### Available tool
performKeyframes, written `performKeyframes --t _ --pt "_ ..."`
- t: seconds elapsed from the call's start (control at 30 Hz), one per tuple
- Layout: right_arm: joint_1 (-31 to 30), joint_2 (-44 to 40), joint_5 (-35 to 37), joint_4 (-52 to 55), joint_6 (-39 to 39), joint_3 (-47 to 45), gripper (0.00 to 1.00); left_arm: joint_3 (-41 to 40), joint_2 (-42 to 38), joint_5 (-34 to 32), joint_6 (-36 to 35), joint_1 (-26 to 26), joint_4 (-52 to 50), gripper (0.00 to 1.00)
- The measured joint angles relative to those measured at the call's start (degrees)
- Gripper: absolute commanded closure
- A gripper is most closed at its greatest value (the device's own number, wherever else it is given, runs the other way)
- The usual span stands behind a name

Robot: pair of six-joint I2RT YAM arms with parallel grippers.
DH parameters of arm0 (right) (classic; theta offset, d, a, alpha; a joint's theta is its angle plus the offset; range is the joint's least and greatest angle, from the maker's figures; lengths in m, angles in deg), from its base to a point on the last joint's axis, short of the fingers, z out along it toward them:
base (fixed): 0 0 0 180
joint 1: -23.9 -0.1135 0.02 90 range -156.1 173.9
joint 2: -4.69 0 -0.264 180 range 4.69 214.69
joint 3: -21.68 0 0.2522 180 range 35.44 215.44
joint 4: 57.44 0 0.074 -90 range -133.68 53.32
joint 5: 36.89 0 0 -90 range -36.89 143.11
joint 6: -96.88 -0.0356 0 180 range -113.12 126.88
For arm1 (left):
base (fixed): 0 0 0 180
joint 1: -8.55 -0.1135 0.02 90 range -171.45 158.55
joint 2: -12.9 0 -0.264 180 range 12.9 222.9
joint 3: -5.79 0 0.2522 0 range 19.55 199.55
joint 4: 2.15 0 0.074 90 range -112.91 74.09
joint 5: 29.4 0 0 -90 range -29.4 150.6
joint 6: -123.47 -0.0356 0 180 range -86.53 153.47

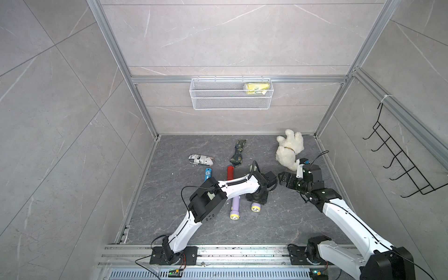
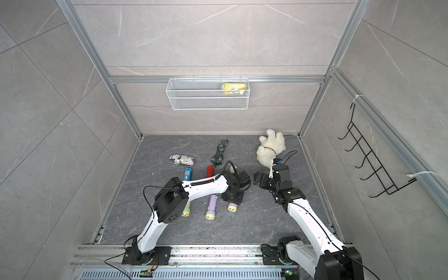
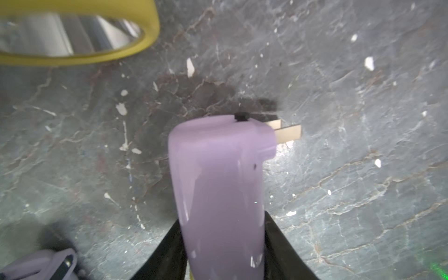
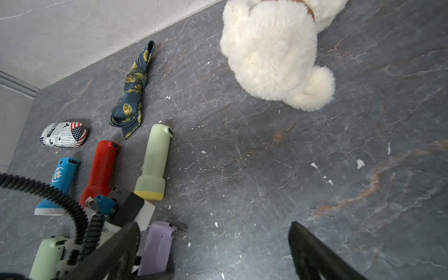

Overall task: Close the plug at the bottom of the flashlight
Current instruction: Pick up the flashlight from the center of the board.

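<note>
While the left gripper (image 3: 222,215) clamps the lilac flashlight (image 3: 218,169) at the middle of the table (image 1: 278,225), the plug (image 3: 287,132) juts out, unfolded. Grasp step, I'd say. The right gripper (image 1: 284,180) hovers near, jaws wide, empty. Next it must fold those prongs flat.
</note>
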Motion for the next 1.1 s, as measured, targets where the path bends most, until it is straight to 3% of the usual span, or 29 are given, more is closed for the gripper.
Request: performKeyframes --t 0.23,0.4,0.6,0.77,0.9,1.1 --pt "0.42 0.04 -0.39 -0.13 -0.31 0.00 0.01 0.20 0.22 -0.09 -0.46 0.13 -0.07 0.50" --pt "0.52 0.17 -1.05 -0.15 -0.68 0.00 0.01 0.63 0.44 -0.15 -1.22 0.13 -0.33 0.77" --pt "0.83 1.42 -1.97 -0.15 -0.94 0.07 0.02 0.63 0.24 -0.94 -2.93 0.13 -0.22 0.99" --pt "0.94 2.56 -2.97 -0.28 -1.07 1.25 0.01 -0.07 -2.69 -3.80 -7.89 0.13 0.85 1.00" --pt "1.05 3.02 -4.90 -0.48 -0.79 3.96 0.01 -8.66 -13.31 -6.80 -15.32 0.13 10.10 1.00" --pt "1.05 6.32 -9.46 -0.39 0.00 9.33 0.02 -31.82 -34.21 -9.07 -27.74 -0.42 35.56 1.00"
